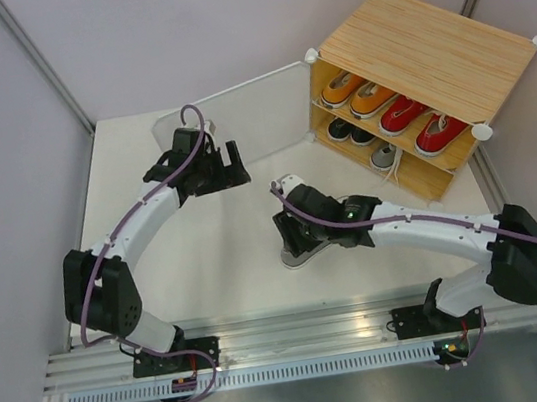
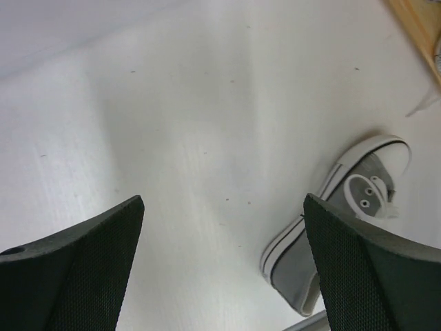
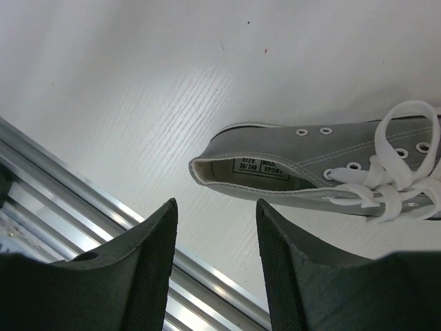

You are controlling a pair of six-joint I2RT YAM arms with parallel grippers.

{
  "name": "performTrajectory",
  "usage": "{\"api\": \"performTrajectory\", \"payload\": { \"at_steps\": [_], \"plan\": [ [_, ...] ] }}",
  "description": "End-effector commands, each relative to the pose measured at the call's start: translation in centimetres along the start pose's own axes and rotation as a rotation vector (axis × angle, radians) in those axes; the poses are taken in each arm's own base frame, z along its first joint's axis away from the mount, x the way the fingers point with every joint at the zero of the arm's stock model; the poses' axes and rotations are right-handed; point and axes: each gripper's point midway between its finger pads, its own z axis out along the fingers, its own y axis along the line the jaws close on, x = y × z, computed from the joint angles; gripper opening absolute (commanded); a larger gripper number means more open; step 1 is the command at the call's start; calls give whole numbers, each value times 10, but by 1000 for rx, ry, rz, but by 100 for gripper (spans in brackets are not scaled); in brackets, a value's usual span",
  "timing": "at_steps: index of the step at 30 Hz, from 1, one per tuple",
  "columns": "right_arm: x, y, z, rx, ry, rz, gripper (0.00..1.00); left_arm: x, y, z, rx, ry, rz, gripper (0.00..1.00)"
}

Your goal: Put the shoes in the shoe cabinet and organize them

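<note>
Grey shoe (image 3: 289,153) just past R end effector (image 3: 216,207) — jaws apart; L end effector (image 2: 222,200) spread.

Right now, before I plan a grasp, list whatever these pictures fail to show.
Top view: the grey shoe lies mostly under the right arm; only a sliver shows.
Right wrist view: its toe is cut off by the right edge.
Left wrist view: part of its middle sits behind a finger of the left hand.
Top view: the lower-shelf shoes sit half under the upper shelf of the cabinet; their count is unclear.
</note>
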Motion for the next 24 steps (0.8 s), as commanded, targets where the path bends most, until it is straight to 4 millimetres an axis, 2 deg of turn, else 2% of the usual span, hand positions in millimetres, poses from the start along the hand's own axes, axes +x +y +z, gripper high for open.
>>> {"api": "performTrajectory", "payload": {
  "at_steps": [1,2,4,6,7,8,13,21,24],
  "plan": [
    [-18,10,8,75,-37,62,54,-19,30,-28,-188,-86,88,99],
    [-25,17,7,70,-47,70,54,-18,35,-29,-211,-88,91,99],
    [-17,25,17,80,-5,52,54,-20,47,-32,-261,-93,102,99],
    [-16,37,22,73,12,42,53,-23,51,-36,-287,-107,105,99],
    [-5,35,31,97,59,29,53,-23,55,-37,-309,-114,104,99],
    [-8,39,33,98,59,28,53,-23,57,-38,-320,-119,102,99],
    [9,36,46,177,125,21,53,-24,71,-44,-391,-132,97,98],
    [38,21,58,279,202,-2,50,-22,73,-43,-402,-126,73,98],
    [41,14,63,313,209,-22,50,-23,76,-43,-410,-127,67,98]
  ]
}}
